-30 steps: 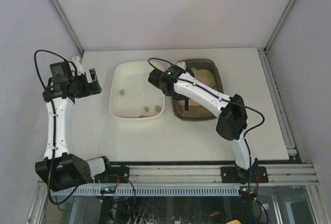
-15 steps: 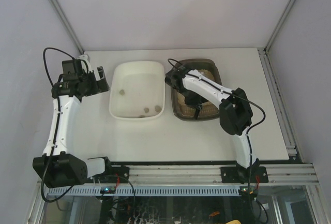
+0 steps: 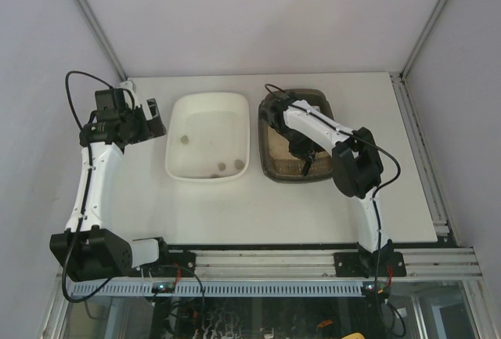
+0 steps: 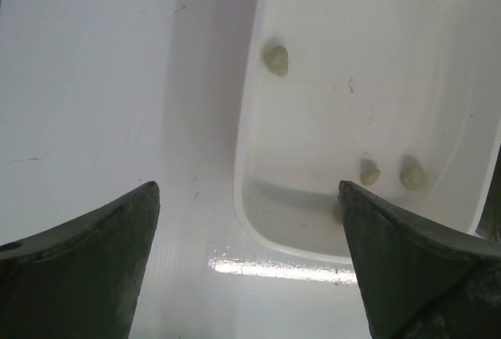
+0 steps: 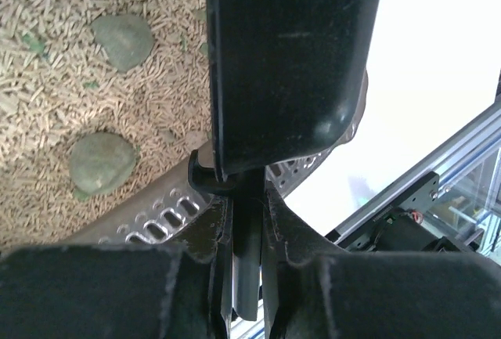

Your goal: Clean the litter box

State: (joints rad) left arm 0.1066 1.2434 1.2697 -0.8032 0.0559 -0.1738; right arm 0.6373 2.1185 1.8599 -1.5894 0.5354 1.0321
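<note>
The litter box [image 3: 325, 112], a dark tray with beige pellet litter, sits at the back right. My right gripper [image 3: 302, 149] is low inside it, shut on the dark handle of a solid black scoop [image 5: 160, 214]. The scoop's blade is held above the litter [image 5: 47, 104] in the right wrist view. Two greenish clumps [image 5: 123, 40] [image 5: 102, 163] lie in the litter just beyond the blade. My left gripper [image 3: 150, 120] is open and empty, hovering by the left side of the white tray [image 3: 178, 116].
The white tray [image 4: 250, 104] holds four small clumps [image 4: 276, 59] [image 4: 369, 172] [image 4: 412, 173]. It stands right beside the litter box. Bare white table [image 3: 235, 214] lies in front of both trays. Frame rails run along the right edge [image 3: 423, 151].
My right gripper with the scoop has moved right, from the white tray's edge down into the litter box. My left gripper has shifted slightly toward the white tray.
</note>
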